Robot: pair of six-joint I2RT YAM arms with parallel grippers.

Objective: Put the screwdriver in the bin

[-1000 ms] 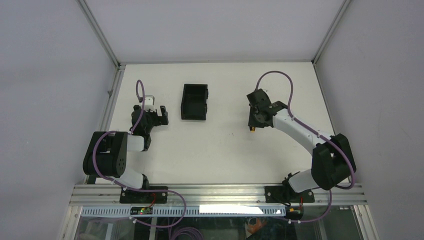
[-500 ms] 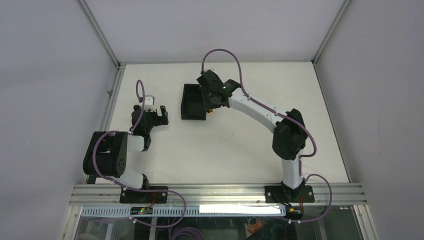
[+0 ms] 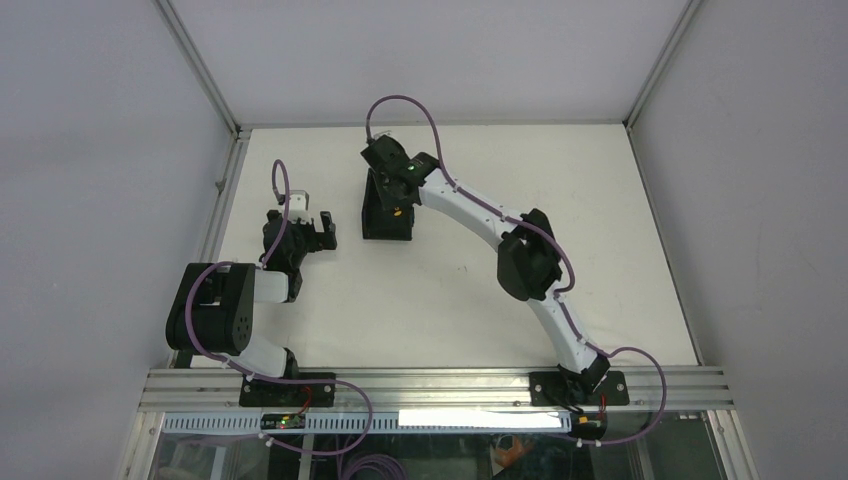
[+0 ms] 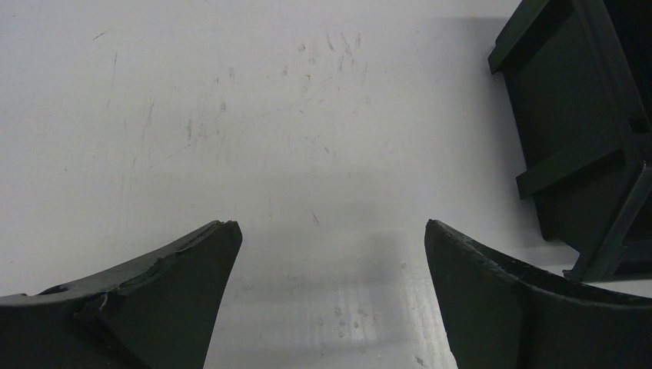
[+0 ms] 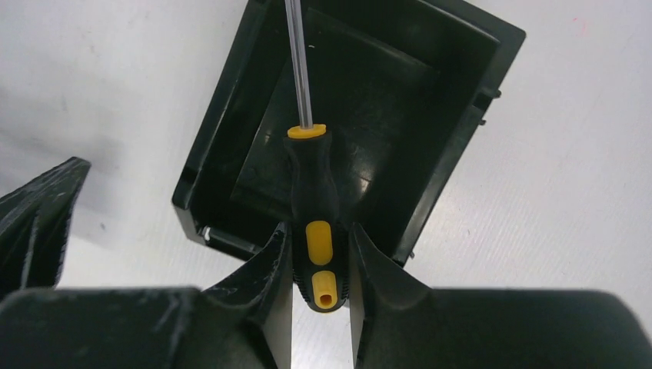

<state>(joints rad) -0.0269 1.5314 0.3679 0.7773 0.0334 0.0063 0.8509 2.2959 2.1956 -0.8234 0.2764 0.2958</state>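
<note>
The screwdriver [image 5: 315, 200] has a black handle with yellow patches and a thin metal shaft. My right gripper [image 5: 321, 254] is shut on its handle and holds it over the bin [image 5: 430, 92], the shaft pointing across the bin's open inside. In the top view the right gripper [image 3: 397, 205] hovers above the black bin [image 3: 373, 225], a bit of yellow handle [image 3: 397, 211] showing. My left gripper [image 3: 316, 228] is open and empty, low over the table left of the bin. The left wrist view shows its gripper [image 4: 330, 231] over bare table, with the bin's outer wall [image 4: 561, 146] at the right.
The white table [image 3: 450, 280] is enclosed by grey walls with metal frame posts at the back corners. The right arm [image 3: 525, 265] stretches diagonally across the table's middle. An aluminium rail [image 3: 430, 385] runs along the near edge.
My right arm has swung left from the right side of the table, carrying the screwdriver to above the bin. The left arm has not moved.
</note>
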